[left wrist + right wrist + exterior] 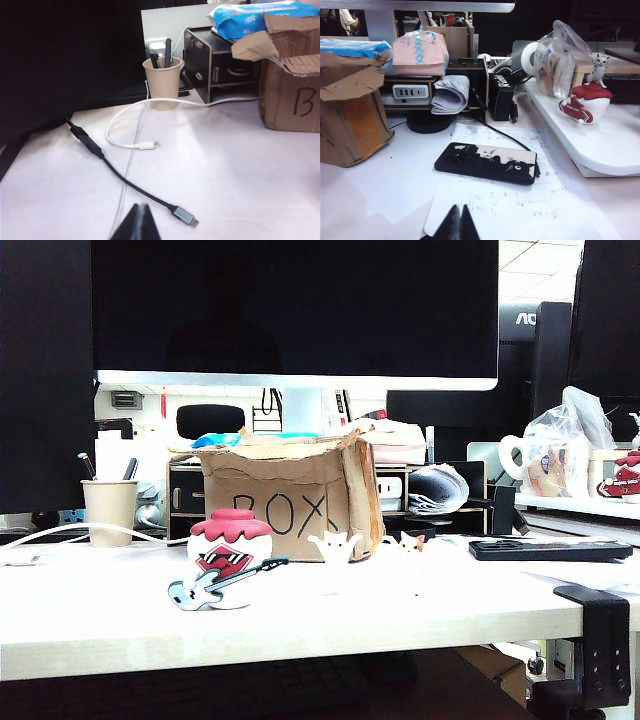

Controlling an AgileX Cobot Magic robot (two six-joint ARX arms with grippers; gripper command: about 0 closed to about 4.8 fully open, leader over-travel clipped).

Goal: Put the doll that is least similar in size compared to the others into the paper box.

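The doll point(228, 558), big, round and white with a dark-red dripping top, red lips and a teal guitar, stands on the white table in front of the paper box point(285, 490). The brown, torn-edged box has "BOX" written on it. Two small white cats point(335, 545) point(410, 542) stand to the right of the doll. Neither arm shows in the exterior view. My left gripper point(140, 207) is shut and empty above the table, with the box's corner point(290, 95) far ahead of it. My right gripper point(460, 208) is shut and empty over a sheet of paper, the box point(350, 115) off to one side.
A paper cup with pens point(161, 82), a white cable point(135, 145) and a black cable point(125, 182) lie ahead of the left gripper. A black phone point(487, 162) lies on papers before the right gripper. A raised white shelf point(600, 145) carries a red-white figurine point(585, 102) and a bag.
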